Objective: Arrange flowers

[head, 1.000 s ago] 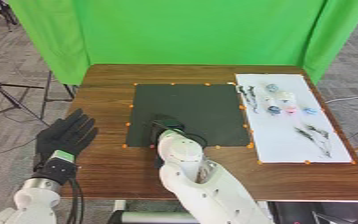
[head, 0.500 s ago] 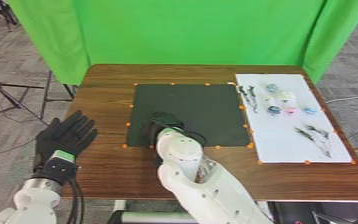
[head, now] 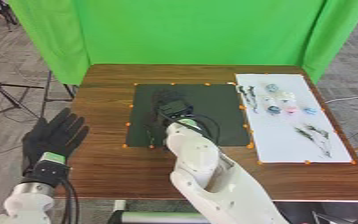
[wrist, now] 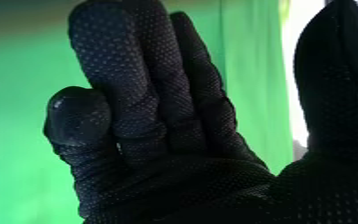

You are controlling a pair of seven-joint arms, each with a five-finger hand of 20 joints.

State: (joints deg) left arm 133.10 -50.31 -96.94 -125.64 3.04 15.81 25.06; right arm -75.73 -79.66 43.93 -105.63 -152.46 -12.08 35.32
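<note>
L hand (head: 53,136) open, R hand (head: 174,106) loosely open w/ thumb apart over blk mat (head: 218,107); blue, wht & pink blooms (head: 274,109) + dk stems (head: 314,134) on wht sheet (head: 278,145).

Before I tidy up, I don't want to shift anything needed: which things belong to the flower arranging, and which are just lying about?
For the job:
flower heads and leafy sprigs on the white sheet
black mat, probably for arranging

Just about:
green curtain behind the table
tripod at left
</note>
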